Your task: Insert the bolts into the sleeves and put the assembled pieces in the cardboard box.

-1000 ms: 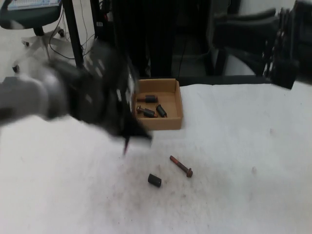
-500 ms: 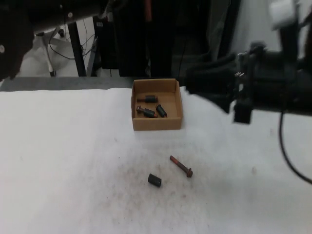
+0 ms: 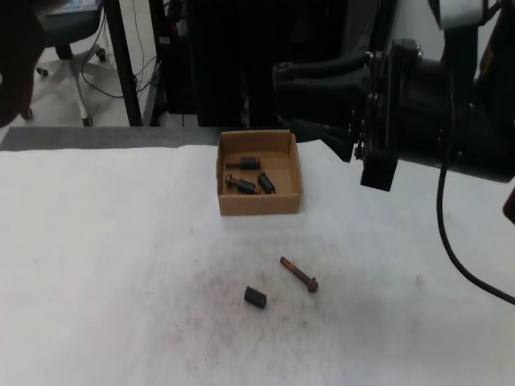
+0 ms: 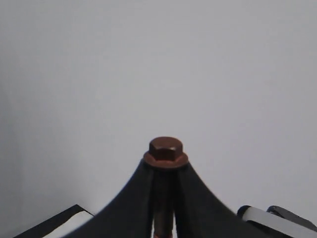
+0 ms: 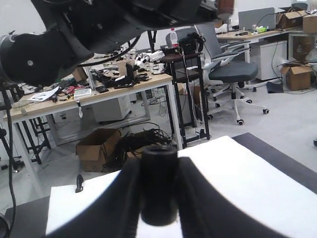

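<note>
While clamping a rust-brown hex-head bolt [image 4: 165, 151] by its shank, pointing it at a plain pale wall [image 4: 158, 59] with the left claw [image 4: 165, 171], both dark fingers pressing against the shank and the head sticking out just past the tips. Gripping a dark cylindrical sleeve [image 5: 158, 198] in the right claw [image 5: 158, 166] in the same way, fingers squeezing it from both sides, one end jutting beyond them, above the white tabletop [image 5: 257, 173]. Lying loose on that tabletop, on its near side in the high view, a second bolt [image 3: 298, 273], slanting, and a second sleeve [image 3: 255, 297] just beside it, near but not touching, both resting among faint dark smudges. Sitting beyond them, toward the far edge, the cardboard box [image 3: 259, 205], containing three dark assembled pieces [image 3: 241, 184] lying on its floor. Hanging over the far right part of the tabletop, higher than the box, an arm [image 3: 418, 104], bulky and black, trailing a black cable [image 3: 451, 241] down toward the near right corner. Crossing farther off in the right wrist view, the left arm [image 5: 99, 25]. Standing in the room behind, desks [image 5: 99, 91] and an office chair [image 5: 233, 74].
</note>
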Robot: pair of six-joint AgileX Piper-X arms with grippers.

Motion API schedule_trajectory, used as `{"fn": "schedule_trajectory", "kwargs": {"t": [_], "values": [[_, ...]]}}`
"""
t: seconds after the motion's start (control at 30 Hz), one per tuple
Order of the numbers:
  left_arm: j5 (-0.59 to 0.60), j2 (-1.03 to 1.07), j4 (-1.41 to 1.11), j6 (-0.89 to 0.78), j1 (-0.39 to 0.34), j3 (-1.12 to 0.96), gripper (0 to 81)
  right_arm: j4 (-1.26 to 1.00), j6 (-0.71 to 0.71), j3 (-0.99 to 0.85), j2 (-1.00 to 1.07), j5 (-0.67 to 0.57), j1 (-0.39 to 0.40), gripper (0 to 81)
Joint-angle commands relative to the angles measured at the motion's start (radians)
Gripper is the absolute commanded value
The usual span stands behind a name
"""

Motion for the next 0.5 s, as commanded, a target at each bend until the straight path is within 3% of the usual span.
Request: {"fn": "schedule_trajectory", "kwargs": {"t": [0.0, 0.3, 0.47], "values": [[0.036, -0.006, -0.026, -0.006, 0.002, 0.005, 0.3, -0.022, 0.032, -0.010, 0.007, 0.002, 0.008, 0.6], [0.080, -0.006, -0.108, 0.004, 0.002, 0.164, 0.3, -0.021, 0.037, -0.016, 0.007, 0.002, 0.046, 0.6], [0.080, -0.006, -0.232, -0.077, 0.002, 0.211, 0.3, -0.012, 0.037, -0.016, 0.007, 0.007, 0.046, 0.6]]}}
